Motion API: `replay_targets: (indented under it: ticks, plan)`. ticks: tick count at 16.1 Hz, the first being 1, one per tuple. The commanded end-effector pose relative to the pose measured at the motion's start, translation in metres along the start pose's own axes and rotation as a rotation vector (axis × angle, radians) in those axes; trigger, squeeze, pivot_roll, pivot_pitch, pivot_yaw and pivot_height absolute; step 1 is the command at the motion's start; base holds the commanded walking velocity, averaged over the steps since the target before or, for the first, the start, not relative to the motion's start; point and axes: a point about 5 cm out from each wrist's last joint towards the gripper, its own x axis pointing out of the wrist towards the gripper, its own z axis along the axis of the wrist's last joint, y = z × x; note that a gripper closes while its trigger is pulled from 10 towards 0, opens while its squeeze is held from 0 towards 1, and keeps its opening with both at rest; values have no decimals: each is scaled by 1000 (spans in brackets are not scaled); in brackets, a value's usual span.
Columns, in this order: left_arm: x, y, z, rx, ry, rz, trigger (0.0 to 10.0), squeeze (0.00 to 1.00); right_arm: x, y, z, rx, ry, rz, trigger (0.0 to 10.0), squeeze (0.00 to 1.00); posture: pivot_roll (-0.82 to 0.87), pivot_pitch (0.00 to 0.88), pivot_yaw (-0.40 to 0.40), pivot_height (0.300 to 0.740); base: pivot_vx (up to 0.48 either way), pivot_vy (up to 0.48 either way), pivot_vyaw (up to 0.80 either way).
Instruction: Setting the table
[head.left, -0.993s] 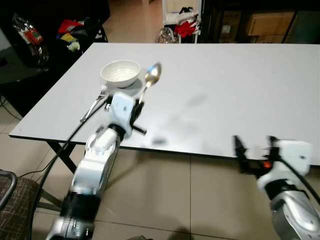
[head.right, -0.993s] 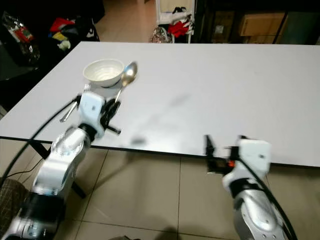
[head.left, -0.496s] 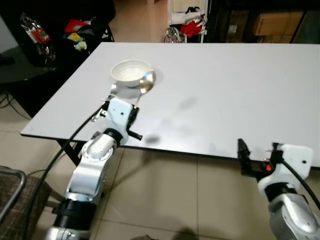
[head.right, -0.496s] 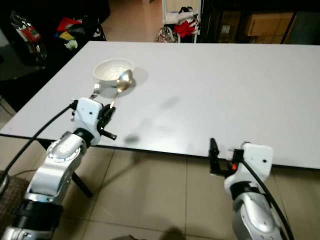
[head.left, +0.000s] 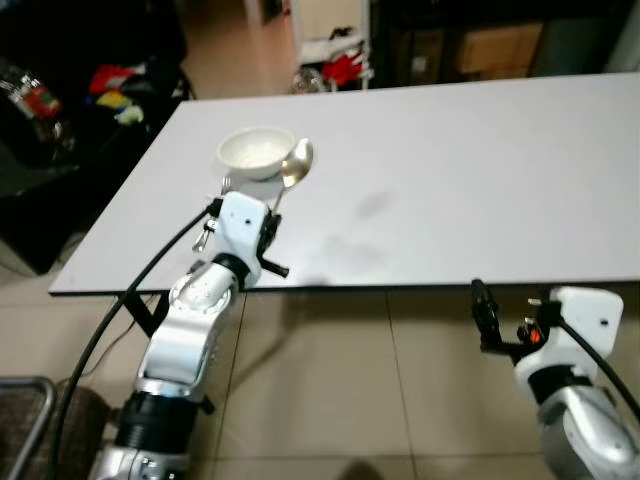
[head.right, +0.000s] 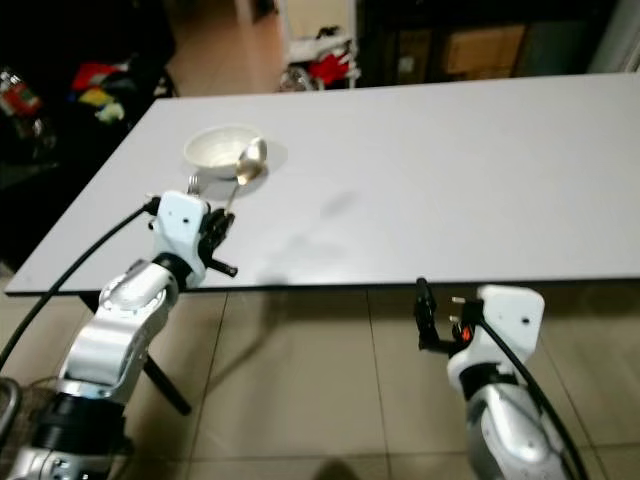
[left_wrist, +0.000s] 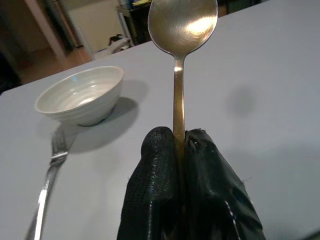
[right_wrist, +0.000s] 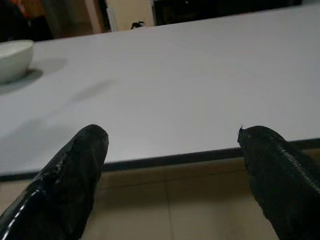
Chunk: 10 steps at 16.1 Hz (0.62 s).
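Note:
A white bowl (head.left: 256, 152) stands near the left end of the white table (head.left: 450, 170). A silver fork (left_wrist: 50, 165) lies on the table on the near side of the bowl. My left gripper (left_wrist: 180, 145) is shut on the handle of a silver spoon (left_wrist: 182, 25), held above the table's front left part. The spoon's head points toward the far side, just right of the bowl and above the table. My right gripper (right_wrist: 172, 135) stands open with nothing between its fingers, higher than and in front of the table's front edge (right_wrist: 165, 159).
Dark furniture with red and yellow clutter (head.left: 120, 80) stands beyond the table's left end. A white rack (head.left: 330, 50) and a cardboard box (head.left: 500, 45) stand at the back. A chair (head.left: 30, 400) is at the lower left on the tiled floor (head.left: 350, 380).
The whole picture has shifted, so the camera moved. The spoon stays in my left gripper close to the bowl. My right gripper remains open in front of the table edge.

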Motion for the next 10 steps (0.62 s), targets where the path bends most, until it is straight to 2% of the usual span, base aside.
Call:
replay_targets:
  ticks: [1, 5, 10]
  plan:
    - [-1, 6, 4, -3, -7, 29, 10000, 0, 4, 3, -3, -13, 25, 26, 10000, 0, -107, 0, 125, 740, 0, 356, 0]
    - [-8, 9, -1, -19, 14, 79, 10000, 0, 13, 4, 7, -67, 5, 117, 10000, 0, -63, 0, 58, 740, 0, 358, 0]
    - [-12, 12, 1, -14, 12, 101, 10000, 0, 19, 6, 6, -65, 13, 134, 10000, 0, -45, 0, 43, 740, 0, 355, 0]
